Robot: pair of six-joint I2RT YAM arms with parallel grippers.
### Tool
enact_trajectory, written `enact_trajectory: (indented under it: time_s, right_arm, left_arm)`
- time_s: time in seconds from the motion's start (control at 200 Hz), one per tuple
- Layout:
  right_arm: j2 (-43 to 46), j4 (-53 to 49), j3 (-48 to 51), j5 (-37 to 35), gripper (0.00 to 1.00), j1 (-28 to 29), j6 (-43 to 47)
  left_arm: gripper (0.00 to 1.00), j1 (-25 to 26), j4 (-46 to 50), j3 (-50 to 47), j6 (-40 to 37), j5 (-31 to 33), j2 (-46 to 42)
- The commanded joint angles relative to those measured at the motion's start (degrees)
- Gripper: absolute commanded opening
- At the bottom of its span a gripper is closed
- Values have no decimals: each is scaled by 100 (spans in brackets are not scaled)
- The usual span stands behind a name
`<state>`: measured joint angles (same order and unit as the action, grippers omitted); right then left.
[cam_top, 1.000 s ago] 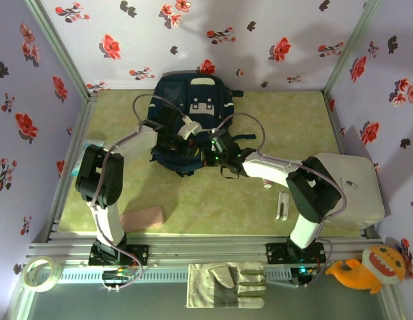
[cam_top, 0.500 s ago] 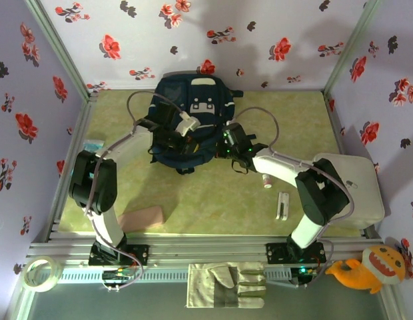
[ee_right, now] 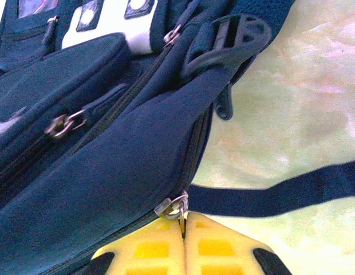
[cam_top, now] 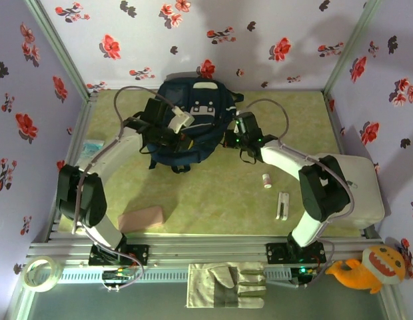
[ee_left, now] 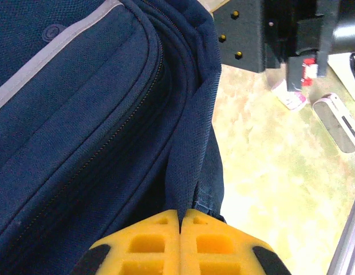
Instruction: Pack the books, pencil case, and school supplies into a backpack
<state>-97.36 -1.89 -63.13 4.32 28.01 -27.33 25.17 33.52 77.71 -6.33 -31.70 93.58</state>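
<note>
Unzipping backpack (cam_top: 193, 113), midway along far edge of tabletop (cam_top: 213, 200). Right tool (ee_right: 183, 219) clenched on zipper pull (ee_right: 173, 206); left tool (ee_left: 180, 217) clenched on fabric edge (ee_left: 189, 149) beside zip. Best: draw pull along track, left bracing fabric taut, no lifting. Pencil case (cam_top: 141, 218) lies by near left corner.

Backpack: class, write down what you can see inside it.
The backpack shows nothing inside: its navy fabric covers everything. The right pincer grips a zip pull, the left pincer a fabric edge. Any contents are hidden.
</note>
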Motion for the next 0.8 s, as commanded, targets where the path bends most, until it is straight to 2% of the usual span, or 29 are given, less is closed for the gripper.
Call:
enact_trajectory:
  time_s: [0.0,0.315,0.46,0.635,0.675,0.7,0.73,0.795]
  right_arm:
    - [-157,-138,-261,-413,0,-346,98]
    - [-567,-31,-497,-156,0,-656,-435]
    - [-743,-324,-692,-240,0,-685,-567]
    - [-538,-420,-598,-67,0,-761,-634]
    - [-437,-391,-561,127,9,-763,-616]
    - [-360,-391,-544,251,21,-765,-602]
    - [-248,-372,-486,351,31,-762,-589]
    - [61,-276,-281,335,43,-762,-609]
  left_arm:
    - [0,-197,427,52,72,-182,-575]
    - [0,-335,191,-333,372,-273,-912]
    - [0,-331,305,-319,324,-345,-869]
    - [0,-282,460,-327,239,-425,-812]
    - [0,-245,479,-309,241,-424,-772]
    - [0,-214,485,-294,252,-425,-745]
    - [0,-157,448,-271,273,-396,-700]
    - [0,109,243,-257,464,-92,-625]
